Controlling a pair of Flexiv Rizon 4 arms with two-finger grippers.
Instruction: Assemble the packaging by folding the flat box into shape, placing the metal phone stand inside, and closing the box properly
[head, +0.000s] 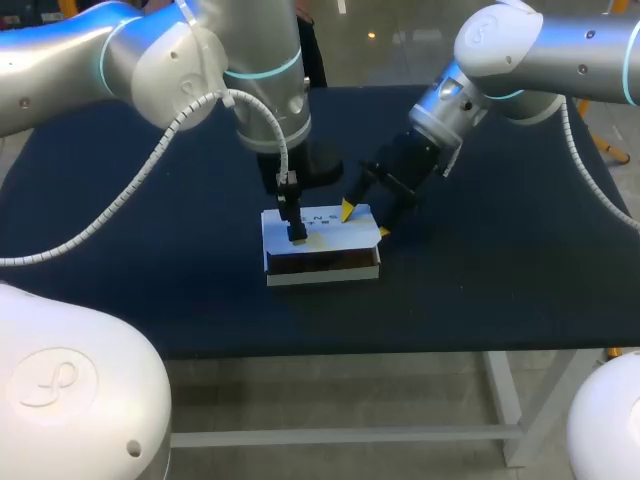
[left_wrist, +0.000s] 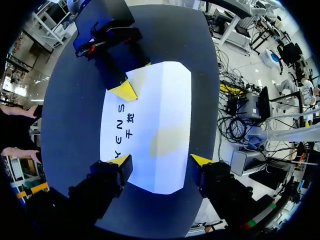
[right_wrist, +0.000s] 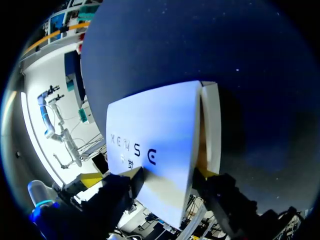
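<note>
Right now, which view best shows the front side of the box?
Head view: the box faces it, showing the dark gap under the lid along the whole front. The left wrist view shows only the lid from above; the right wrist view, the lid and a side flap.

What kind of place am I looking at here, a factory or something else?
Probably a robotics lab or test bench, not a factory line: a left arm and a right arm share one dark-covered table, both bent over a single small white box.
</note>
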